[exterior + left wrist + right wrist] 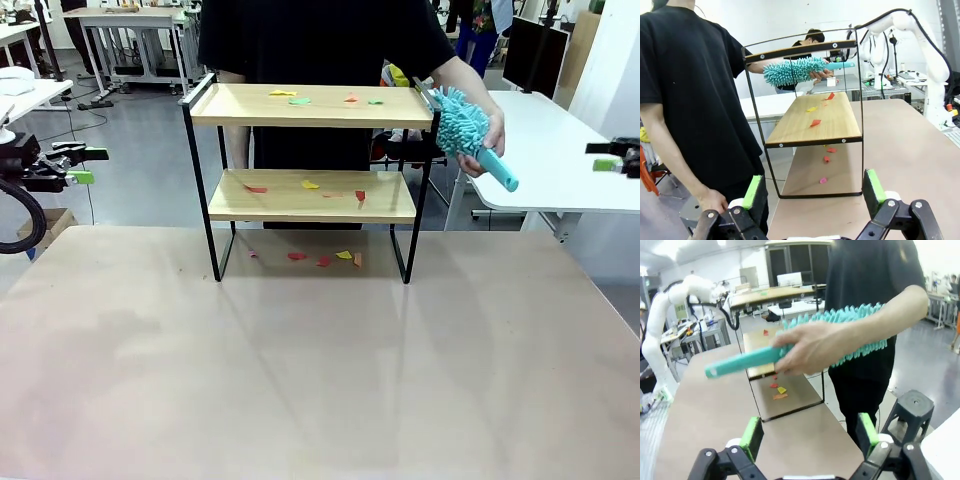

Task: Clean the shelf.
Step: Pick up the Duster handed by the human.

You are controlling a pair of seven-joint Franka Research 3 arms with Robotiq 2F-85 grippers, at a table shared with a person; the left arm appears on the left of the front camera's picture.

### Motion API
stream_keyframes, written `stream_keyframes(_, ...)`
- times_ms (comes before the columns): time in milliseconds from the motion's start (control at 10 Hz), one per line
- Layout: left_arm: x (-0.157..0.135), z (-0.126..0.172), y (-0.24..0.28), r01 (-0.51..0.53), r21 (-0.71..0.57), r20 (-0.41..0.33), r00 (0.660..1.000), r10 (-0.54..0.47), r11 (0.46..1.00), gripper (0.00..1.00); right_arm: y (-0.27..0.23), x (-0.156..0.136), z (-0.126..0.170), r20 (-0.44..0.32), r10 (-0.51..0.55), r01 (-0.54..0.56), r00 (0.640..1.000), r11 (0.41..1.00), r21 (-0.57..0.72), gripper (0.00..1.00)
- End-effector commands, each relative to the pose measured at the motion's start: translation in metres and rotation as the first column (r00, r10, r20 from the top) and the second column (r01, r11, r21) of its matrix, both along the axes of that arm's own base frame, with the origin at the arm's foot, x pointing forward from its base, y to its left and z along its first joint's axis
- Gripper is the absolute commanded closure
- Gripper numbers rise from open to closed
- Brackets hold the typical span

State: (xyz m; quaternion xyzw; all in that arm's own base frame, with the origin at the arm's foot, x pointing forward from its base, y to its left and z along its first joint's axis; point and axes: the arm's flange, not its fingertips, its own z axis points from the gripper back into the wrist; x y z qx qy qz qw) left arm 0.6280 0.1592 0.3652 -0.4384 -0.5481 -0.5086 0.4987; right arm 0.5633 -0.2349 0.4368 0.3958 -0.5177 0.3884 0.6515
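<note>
I am seeing left hand (813,190) standing apart and empty, right hand (808,434) standing apart and empty, person (320,40) holding teal duster (462,125) beside shelf (310,106), scraps (300,99) lying on it, desk (300,380) beneath.

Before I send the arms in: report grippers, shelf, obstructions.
Left gripper open, empty; right gripper open, empty. Shelf uncleaned: coloured scraps on both boards and under it. Person's hand holds teal duster at its top right end.

White arms (654,330), black hands (813,189), green pads (752,192).
</note>
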Motion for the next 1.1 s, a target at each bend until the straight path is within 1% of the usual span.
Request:
stream_keyframes(0,0.0,0.002,0.0,0.0,0.001,0.007,1.0,0.0,1.0,0.0,0.024,-0.001,0.059,-0.088,-0.041,0.036,0.995,0.998,-0.056,0.0)
stream_keyframes(100,0.0,0.002,0.0,0.0,0.001,0.007,1.0,0.0,1.0,0.0,0.037,-0.006,0.083,-0.119,-0.071,0.062,0.99,0.995,-0.074,0.0)
stream_keyframes(200,0.0,0.002,0.0,0.0,0.001,0.007,1.0,0.0,1.0,0.0,0.056,-0.012,0.103,-0.171,-0.186,0.171,0.968,0.98,-0.099,0.0)
stream_keyframes(300,0.0,0.002,0.0,0.0,0.001,0.007,1.0,0.0,1.0,0.0,0.076,-0.017,0.118,-0.188,-0.281,0.263,0.941,0.958,-0.119,0.0)
stream_keyframes(400,0.0,0.002,0.0,0.0,0.001,0.007,1.0,0.0,1.0,0.0,0.093,-0.027,0.134,-0.226,-0.335,0.299,0.915,0.937,-0.178,0.0)
stream_keyframes(500,0.0,0.002,0.0,0.0,0.001,0.007,1.0,0.0,1.0,0.0,0.106,-0.039,0.151,-0.264,-0.368,0.311,0.892,0.921,-0.235,0.0)
stream_keyframes(600,0.0,0.002,0.0,0.0,0.001,0.007,1.0,0.0,1.0,0.0,0.12,-0.052,0.164,-0.298,-0.431,0.343,0.852,0.889,-0.305,0.0)
stream_keyframes(700,0.0,0.002,0.0,0.0,0.001,0.007,1.0,0.0,1.0,0.0,0.134,-0.063,0.171,-0.314,-0.464,0.333,0.828,0.858,-0.391,0.0)
stream_keyframes(800,0.0,0.002,0.0,0.0,0.001,0.007,1.0,0.0,1.0,0.0,0.15,-0.069,0.172,-0.318,-0.487,0.313,0.814,0.828,-0.466,0.0)
stream_keyframes(900,0.0,0.002,0.0,0.0,0.001,0.007,1.0,0.0,1.0,0.0,0.172,-0.069,0.167,-0.361,-0.465,0.249,0.808,0.825,-0.507,0.0)
stream_keyframes(1000,0.0,0.002,0.0,0.0,0.001,0.007,1.0,0.0,1.0,0.0,0.184,-0.064,0.163,-0.33,-0.471,0.254,0.818,0.811,-0.528,0.0)
